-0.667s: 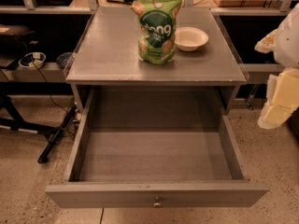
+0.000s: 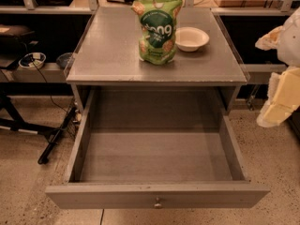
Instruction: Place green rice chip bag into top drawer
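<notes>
Standing beyond the open top drawer (image 2: 157,195) is the green rice chip bag (image 2: 157,29); the gripper (image 2: 280,97) hangs at right, and it is open.

A small white bowl (image 2: 191,38) sits toward the back right of the grey table (image 2: 108,55). Left of the table, a low shelf (image 2: 28,74) carries a round dish (image 2: 32,60) with a cable, and black stand legs (image 2: 56,139) lie on the speckled floor (image 2: 276,172). The end effector (image 2: 281,100) hangs at the right edge, apart from the table.
</notes>
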{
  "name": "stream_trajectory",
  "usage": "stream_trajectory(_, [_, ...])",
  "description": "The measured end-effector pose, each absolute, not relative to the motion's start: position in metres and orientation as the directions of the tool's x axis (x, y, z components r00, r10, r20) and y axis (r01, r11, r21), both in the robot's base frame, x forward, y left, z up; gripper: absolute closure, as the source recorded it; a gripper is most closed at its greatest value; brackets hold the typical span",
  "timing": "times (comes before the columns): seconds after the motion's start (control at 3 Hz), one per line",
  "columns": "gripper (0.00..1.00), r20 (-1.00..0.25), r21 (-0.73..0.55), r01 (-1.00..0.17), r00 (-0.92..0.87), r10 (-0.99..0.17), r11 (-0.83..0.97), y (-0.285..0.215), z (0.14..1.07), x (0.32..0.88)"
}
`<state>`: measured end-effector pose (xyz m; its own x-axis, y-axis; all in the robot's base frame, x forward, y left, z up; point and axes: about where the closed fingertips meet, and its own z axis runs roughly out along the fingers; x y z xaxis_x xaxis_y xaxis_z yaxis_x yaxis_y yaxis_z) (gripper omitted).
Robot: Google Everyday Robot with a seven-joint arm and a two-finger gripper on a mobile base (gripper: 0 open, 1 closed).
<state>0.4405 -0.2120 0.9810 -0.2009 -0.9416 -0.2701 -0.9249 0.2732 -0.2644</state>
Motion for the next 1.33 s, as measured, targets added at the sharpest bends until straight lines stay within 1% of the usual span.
stream_trajectory(0.33, [0.0, -0.385, -0.27, -0.931, -0.131, -0.913, 0.248, -0.199, 0.986, 0.448])
stream_trajectory(0.67, [0.0, -0.453, -0.271, -0.935, -0.084, -0.888, 0.227, -0.191, 0.988, 0.454])
stream_trajectory(1.0, [0.0, -0.515, -0.303, -0.914, -0.081, -0.853, 0.27, -0.177, 0.991, 0.471])
stream_trajectory(1.33, [0.0, -0.528, -0.326, -0.878, -0.138, -0.838, 0.35, -0.171, 0.993, 0.492])
